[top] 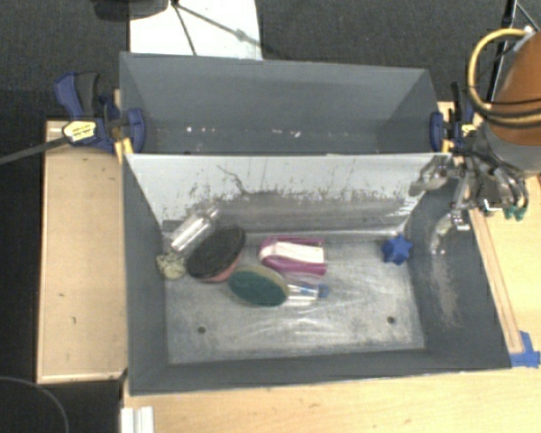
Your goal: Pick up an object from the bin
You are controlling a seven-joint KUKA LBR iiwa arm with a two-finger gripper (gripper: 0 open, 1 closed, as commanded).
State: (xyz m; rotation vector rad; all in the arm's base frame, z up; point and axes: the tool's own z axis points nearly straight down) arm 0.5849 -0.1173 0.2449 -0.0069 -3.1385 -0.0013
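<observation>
— Blue block [397, 250], at the right end of the bin [343, 332] floor: is that the nearest thing to the claw [449, 225]?

— Yes. It lies alone, just where the floor meets the right wall. The claw hangs over that sloping wall, a little up and to the right of the block and not touching it.

— Is the claw open?

— I cannot tell; its end is lost among the metal parts of the wrist. I see nothing held in it.

— How would the block handle?

— My guess is light and stiff, plastic or dense foam. It is small and its outline looks uneven, so it could twist or pop out if pinched on a corner. I would take it across its two flattest sides, low down and squarely. The wall is close on its right, so room for the claw is tight there.

— And the rest?

— A heap well apart, toward the left: a silver can [191, 231] by the left wall, a dark disc [216, 252] touching it, a green disc [257, 287] and a purple box [295, 255] beside them. These crowd each other and look harder to part.
</observation>
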